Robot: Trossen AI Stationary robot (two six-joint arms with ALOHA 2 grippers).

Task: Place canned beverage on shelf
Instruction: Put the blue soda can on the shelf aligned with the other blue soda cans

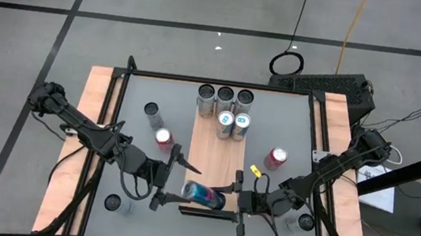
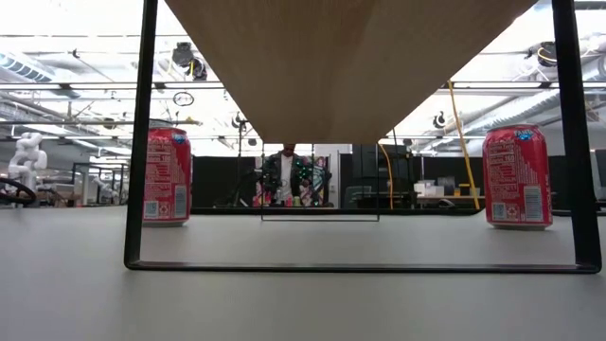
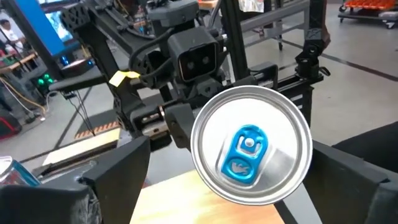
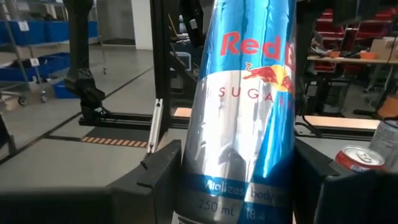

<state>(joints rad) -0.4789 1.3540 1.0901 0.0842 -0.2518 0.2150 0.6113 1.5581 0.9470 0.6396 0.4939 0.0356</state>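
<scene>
A blue-and-silver beverage can (image 1: 203, 195) lies level in the air over the near end of the wood-grain shelf (image 1: 217, 162). Its top with the blue tab (image 3: 247, 152) faces my left gripper (image 1: 177, 184), which is open. That gripper's fingers (image 3: 118, 180) stand on either side of the can's top end, apart from it. My right gripper (image 1: 234, 204) is shut on the can's other end. The low view shows the shelf's underside (image 2: 341, 66) and its dark frame, and no gripper. My right gripper pinches the can's side walls near its bottom end (image 4: 189, 186) between its two fingers (image 4: 158, 180). The fingers come level from the table's right and lie along the can. The can sticks out past them toward the left gripper, lifted clear of the shelf.
Several cans (image 1: 225, 97) stand on the shelf's far end. Red cans (image 1: 164, 137) (image 1: 276, 157) stand on the table on either side of the shelf, and a silver one (image 1: 152, 111) at the far left. More can tops (image 1: 112, 200) (image 1: 306, 222) sit near the front corners.
</scene>
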